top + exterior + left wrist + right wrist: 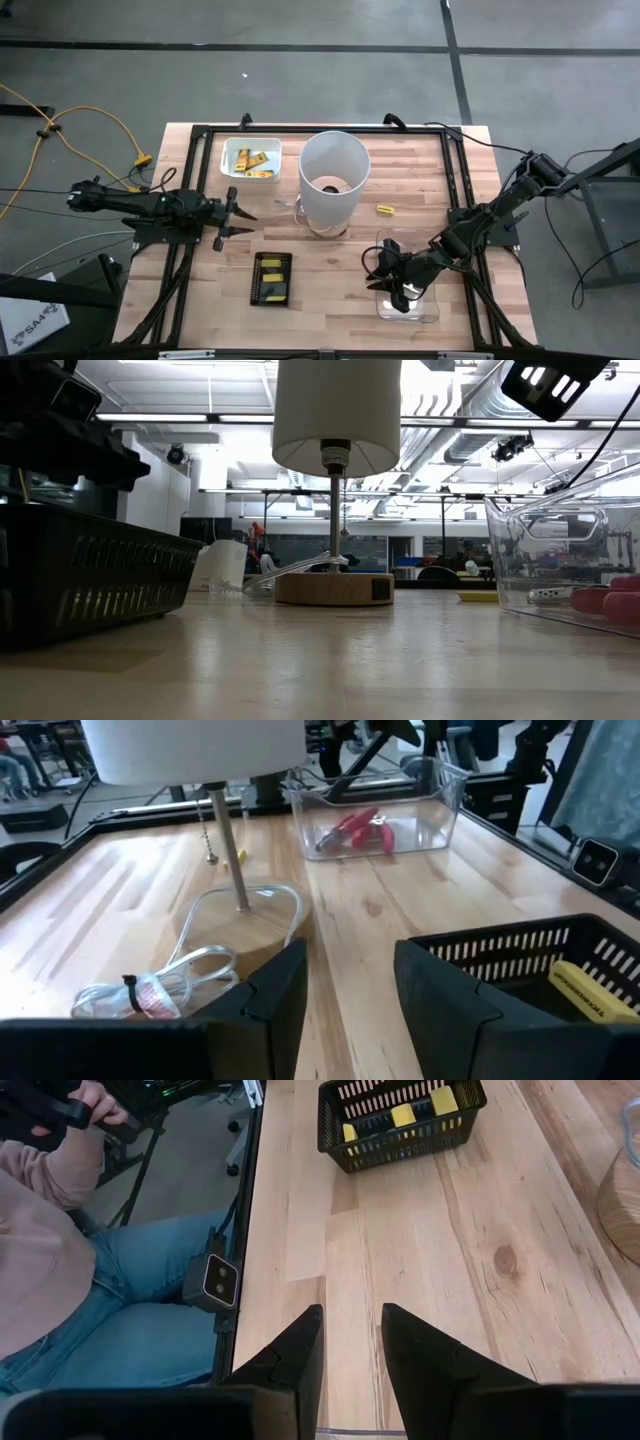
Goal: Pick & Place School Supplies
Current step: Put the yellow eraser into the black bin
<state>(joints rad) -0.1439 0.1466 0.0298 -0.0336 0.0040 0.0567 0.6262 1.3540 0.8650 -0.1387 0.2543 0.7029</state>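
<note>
the wooden tabletop (330, 290) carries everything, ringed by a black frame. a white-shaded lamp (333, 178) stands near the middle toward the far edge, on a round wooden base (334, 588), with its clear cord (190, 970) coiled beside the base. a white tray (250, 158) sits near the far left corner and holds several yellow oblong pieces (256, 161). a black mesh basket (271, 277) lies toward the near edge, left of centre, with three more yellow pieces (273, 278) inside it. a clear plastic bin (407, 290) sits toward the near right corner; in the left wrist view the pink-handled pliers (358, 830) lie on its floor. one loose yellow piece (385, 209) lies on the bare wood right of the lamp, apart from every container

the left gripper (240, 217) hangs over the left side of the tabletop between the tray and the basket, its fingers (270, 995) spread apart and empty. the right gripper (392, 276) is over the clear bin, its fingers (295, 1355) set a narrow gap apart with nothing between them

beyond the near edge a seated person in blue jeans (130, 1295) shows in the right wrist view
</note>
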